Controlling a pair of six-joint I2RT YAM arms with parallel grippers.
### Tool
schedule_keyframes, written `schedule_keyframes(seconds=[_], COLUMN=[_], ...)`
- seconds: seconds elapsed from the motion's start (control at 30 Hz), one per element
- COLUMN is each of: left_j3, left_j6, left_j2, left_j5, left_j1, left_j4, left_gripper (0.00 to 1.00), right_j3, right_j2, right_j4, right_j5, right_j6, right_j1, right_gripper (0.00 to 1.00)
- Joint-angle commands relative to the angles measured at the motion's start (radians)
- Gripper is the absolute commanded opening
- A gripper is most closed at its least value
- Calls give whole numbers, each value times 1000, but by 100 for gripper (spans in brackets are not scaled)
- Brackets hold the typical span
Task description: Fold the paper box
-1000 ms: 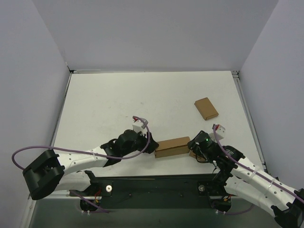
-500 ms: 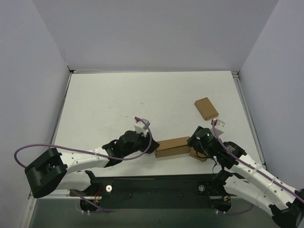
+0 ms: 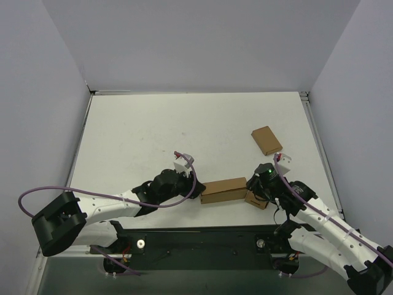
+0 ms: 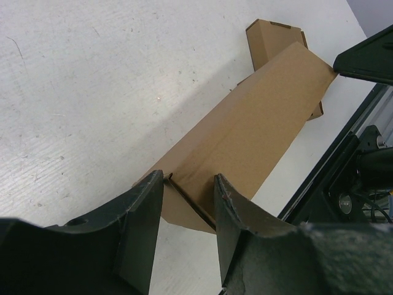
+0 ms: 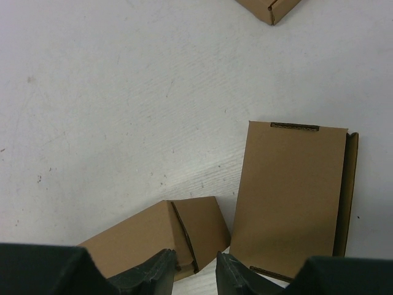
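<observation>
The paper box (image 3: 223, 190) is a long closed brown carton lying near the table's front edge, between both arms. My left gripper (image 3: 198, 188) is at its left end. In the left wrist view its jaws (image 4: 187, 181) are closed on the end of the paper box (image 4: 258, 117), clamping it between them. My right gripper (image 3: 250, 184) is at the other end. In the right wrist view its fingertips (image 5: 196, 261) stand a little apart, with the corner of the paper box (image 5: 141, 236) just ahead of them.
A small flat brown box (image 5: 291, 196) lies right beside the paper box's right end, partly under my right arm (image 3: 256, 200). Another small box (image 3: 266, 140) sits farther back on the right. The white table (image 3: 153, 135) has grey walls on three sides.
The left jaws have narrowed at the box's left end. The right gripper has shifted slightly away from the base at the right end. The paper box has hardly moved.
</observation>
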Motion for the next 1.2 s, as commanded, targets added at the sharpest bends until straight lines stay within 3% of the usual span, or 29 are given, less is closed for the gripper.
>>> schedule_keyframes(seconds=[0.0, 0.5, 0.83, 1.17], left_j3=[-37, -43, -16, 50], left_j6=[57, 112, 171, 128], left_j2=[14, 5, 124, 65], left_j5=[-25, -48, -125, -251], left_j1=[-3, -7, -114, -131], left_j4=[-133, -148, -131, -257], left_gripper=[46, 46, 46, 45], right_j3=[-23, -108, -86, -4], right_j2=[16, 62, 79, -32], right_j4=[-12, -9, -6, -36], right_j5=[-11, -84, -89, -123], right_j6=[-16, -6, -33, -27], right_j1=[-15, -69, -72, -66], right_gripper=[34, 24, 25, 52])
